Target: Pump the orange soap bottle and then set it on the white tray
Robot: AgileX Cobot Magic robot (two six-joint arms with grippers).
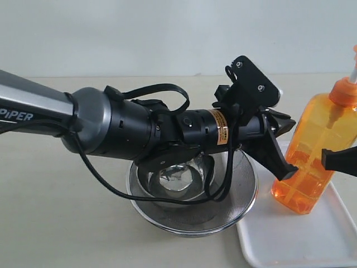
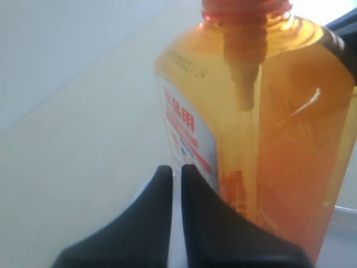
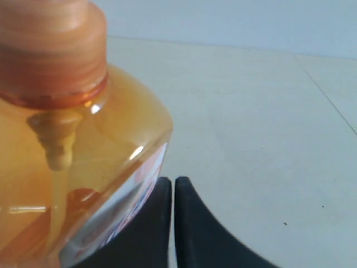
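The orange soap bottle (image 1: 315, 145) stands tilted on the white tray (image 1: 290, 237), and its pump head is cut off by the picture's top right edge. My left gripper (image 1: 287, 170) reaches across from the left; it is shut, with its tips against the bottle's left side. My right gripper (image 1: 328, 159) comes in from the right edge, also shut, at the bottle's other side. In the left wrist view the shut left gripper (image 2: 177, 169) sits beside the labelled face of the orange soap bottle (image 2: 279, 139). In the right wrist view the right gripper (image 3: 173, 181) is shut next to the orange soap bottle (image 3: 72, 151).
A round steel mesh strainer bowl (image 1: 245, 192) with a shiny steel bowl (image 1: 181, 178) inside sits under the left arm, just left of the tray. Black cables hang from the arm over the bowl. Beige tabletop lies around.
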